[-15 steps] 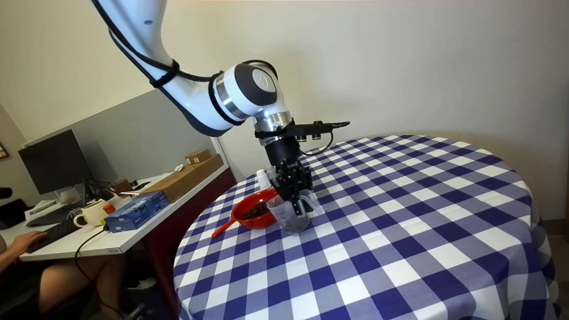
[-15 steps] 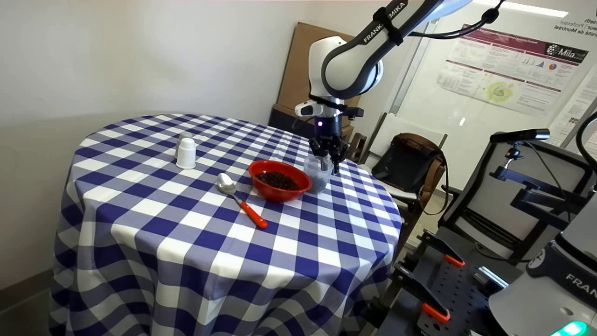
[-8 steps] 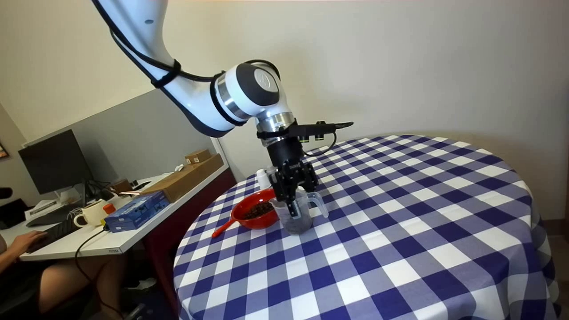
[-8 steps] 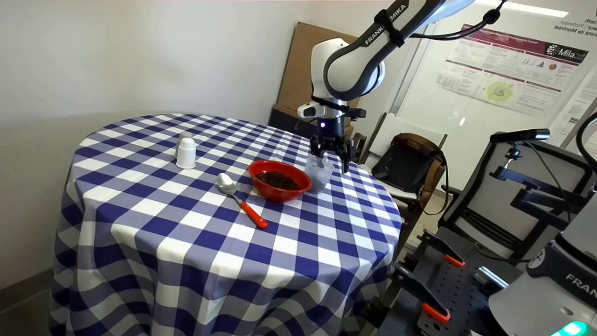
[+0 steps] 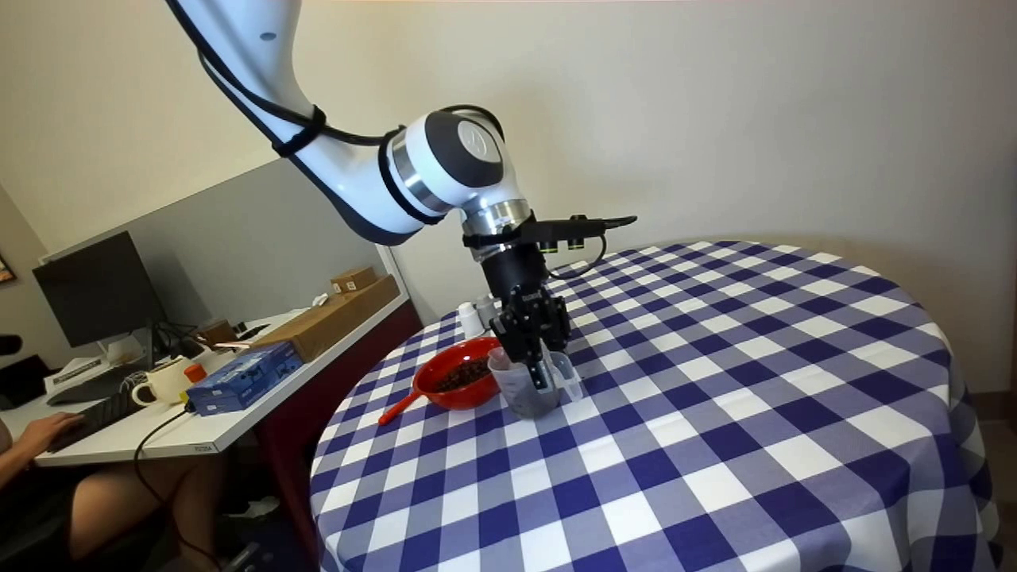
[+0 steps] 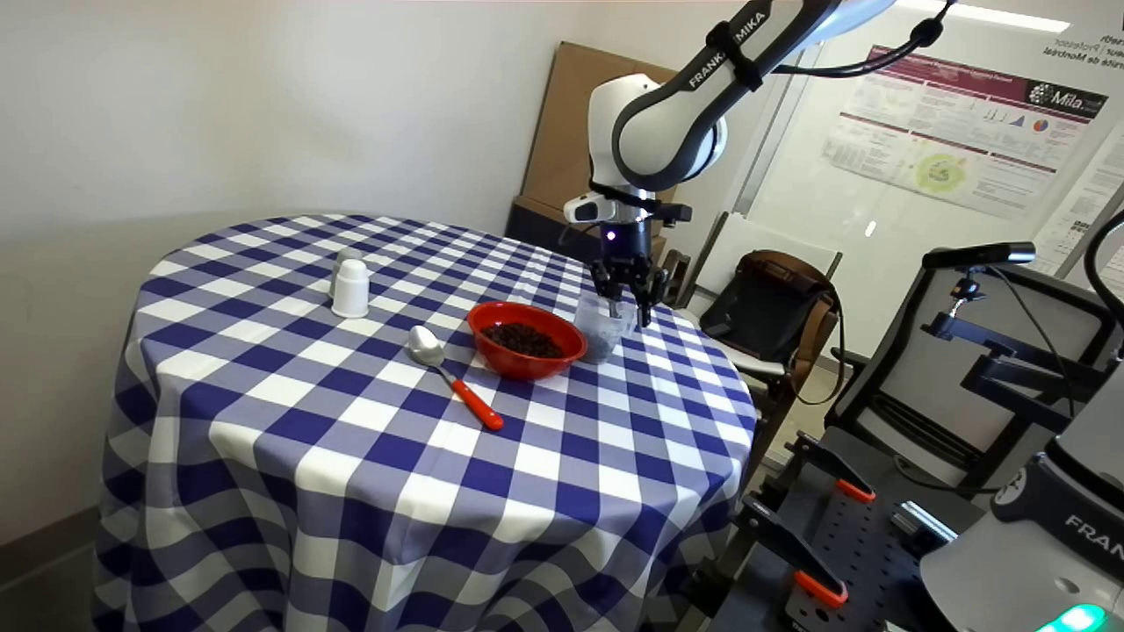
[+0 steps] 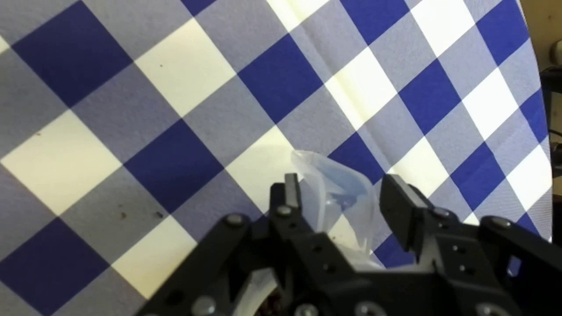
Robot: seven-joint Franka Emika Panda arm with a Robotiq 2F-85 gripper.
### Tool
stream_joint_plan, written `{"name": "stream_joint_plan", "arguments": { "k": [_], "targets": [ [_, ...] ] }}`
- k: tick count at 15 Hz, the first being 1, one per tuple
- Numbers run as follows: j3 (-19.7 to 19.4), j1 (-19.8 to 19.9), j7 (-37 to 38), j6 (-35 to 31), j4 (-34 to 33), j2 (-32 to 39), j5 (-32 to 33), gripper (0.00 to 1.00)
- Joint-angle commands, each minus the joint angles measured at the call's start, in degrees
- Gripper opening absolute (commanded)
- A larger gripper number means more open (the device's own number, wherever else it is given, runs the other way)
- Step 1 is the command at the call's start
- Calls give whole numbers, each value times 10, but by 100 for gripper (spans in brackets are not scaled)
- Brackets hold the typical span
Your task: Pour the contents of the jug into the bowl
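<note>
Fingers (image 7: 400,210) spread wide apart, and in the wrist view the see-through handle (image 7: 344,175) of the jug (image 5: 520,393) sits right in the gap, one finger at nine o'clock, one at three! Nothing clamped, by the look of it; whether either side touches, I can't tell. The jug looks upright on the table (image 5: 715,381), and there's the red bowl (image 6: 518,364) just beside it, at about nine o'clock from the jug in both exterior views. Touching or barely apart? No telling from here.

So this looks like the grasp, with the pour to come. The handle seems to fill most of that gap, so close slowly and let both sides meet it evenly; if one lands first, the jug will likely spin. And take a deep bite, because a shallow pinch could let the jug swivel once it tips!

Then straight up, twelve o'clock, high enough that the jug's base clears the bowl's rim, before any swing toward nine. Dark bits (image 6: 524,341) already lie in the bowl, so a gentle tilt over its middle should keep them from scattering. How full is the jug? Roughly half, by the look of it.
</note>
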State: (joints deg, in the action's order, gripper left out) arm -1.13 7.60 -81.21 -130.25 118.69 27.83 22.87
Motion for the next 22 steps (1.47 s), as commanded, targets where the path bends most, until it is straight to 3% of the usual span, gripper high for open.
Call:
{"name": "stream_joint_plan", "arguments": {
  "k": [1,3,10,15,22],
  "targets": [
    [-6,-3,-5,-10,15,-14,13,20],
    [-8,-4,-3,-10,15,-16,16,8],
    [-7,-9,10,8,13,-21,11,12],
    [-15,-31,67,30,11,-60,29,12],
    [-11,-85,204,110,10,-122,158,12]
  ]
}}
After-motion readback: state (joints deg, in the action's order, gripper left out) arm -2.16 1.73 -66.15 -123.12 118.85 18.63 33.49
